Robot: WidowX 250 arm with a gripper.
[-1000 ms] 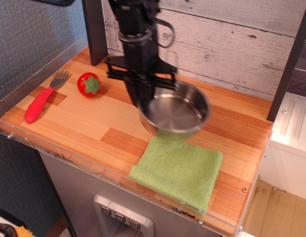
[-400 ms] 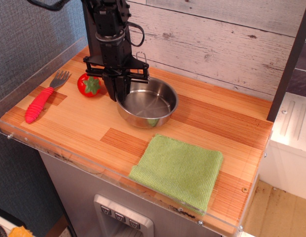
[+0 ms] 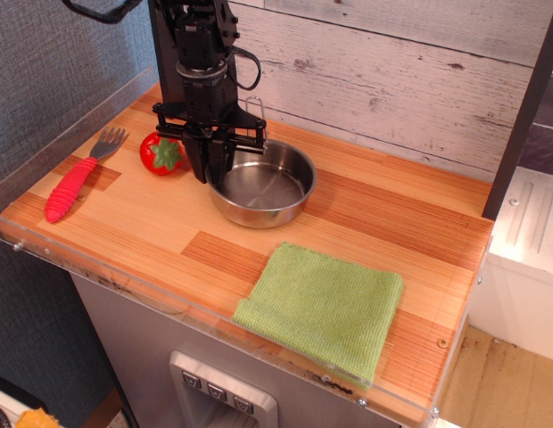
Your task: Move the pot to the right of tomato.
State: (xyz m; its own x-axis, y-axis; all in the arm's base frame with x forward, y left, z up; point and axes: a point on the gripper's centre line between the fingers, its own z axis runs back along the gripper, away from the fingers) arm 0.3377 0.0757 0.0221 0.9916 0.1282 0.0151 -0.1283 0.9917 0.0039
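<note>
- A shallow stainless-steel pot sits on the wooden bench, just right of a small red toy tomato.
- The pot looks rigid, light and slippery; its thin rim or wire-loop handle seems the surest place to take hold.
- A black robot arm reaches straight down, its gripper at the pot's left rim, fingers pinching the rim.
- A red-handled fork lies far left; a green cloth lies in front.
</note>
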